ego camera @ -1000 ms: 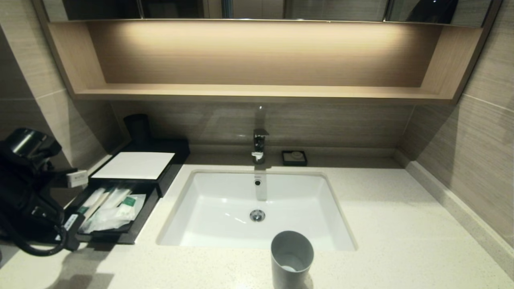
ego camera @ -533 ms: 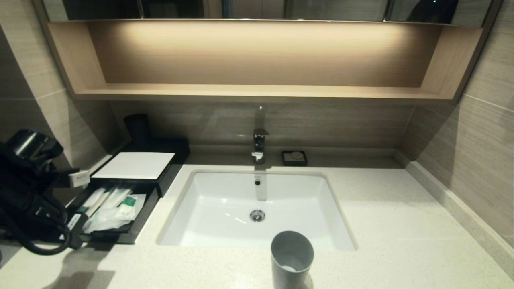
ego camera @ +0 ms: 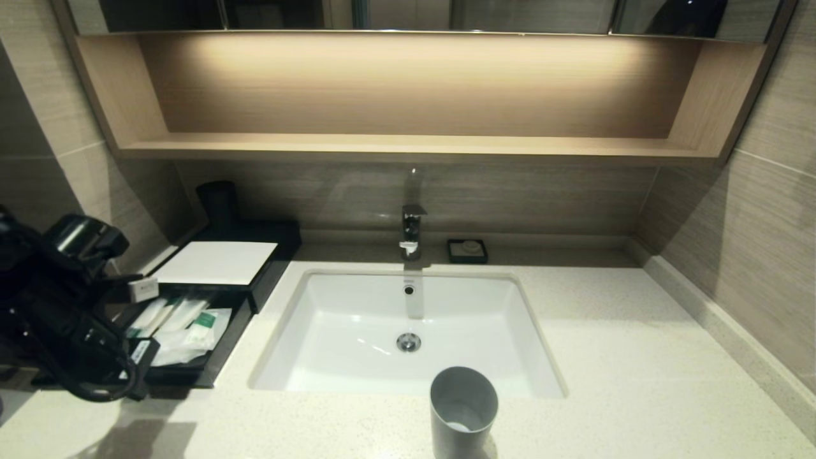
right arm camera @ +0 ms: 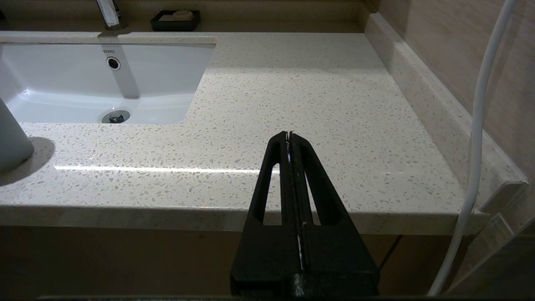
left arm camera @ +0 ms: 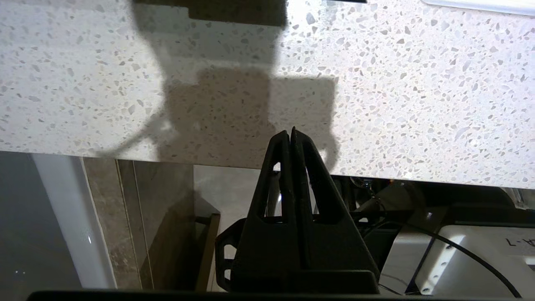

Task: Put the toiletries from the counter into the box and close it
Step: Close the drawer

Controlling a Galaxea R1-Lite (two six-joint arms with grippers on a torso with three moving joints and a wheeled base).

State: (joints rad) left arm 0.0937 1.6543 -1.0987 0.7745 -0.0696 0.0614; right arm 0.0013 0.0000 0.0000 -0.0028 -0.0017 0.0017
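Already the toiletries [ego camera: 182, 325] lie inside the pulled-out drawer [ego camera: 210, 373] of the box [ego camera: 268, 268], which stands at the counter's [ego camera: 637, 382] back left corner, just beside the left edge of the basin [ego camera: 357, 357]. In the head view a long pale stick with a green label lies lengthwise along the drawer's left side, and flat translucent sachets, one bearing a green square, rest against it toward the basin. None of them shows on the bare stone, so the loading part looks done, and what is left is judged to be pushing the drawer home under the white top panel [ego camera: 217, 261].

That would explain where the left gripper [left arm camera: 291, 133] is. Its arm comes in over the counter's left edge and partly hides the drawer's near left corner in the head view. The left wrist view shows its two fingers pressed flat together with nothing between them, hanging above the counter's front edge, where their shadow falls on the speckled top. Closed fingers make a blunt, stiff tip, which suits nudging a drawer front better than a spread pair would. Whether the arm touches the drawer cannot be told, since its own bulk covers that corner.

The right gripper [right arm camera: 289, 136] is parked off the counter's front edge toward the right corner, its fingers also together and empty. A grey tumbler [ego camera: 463, 408] stands at the front edge before the basin, well apart from the box, so it should not get in the way of the push.
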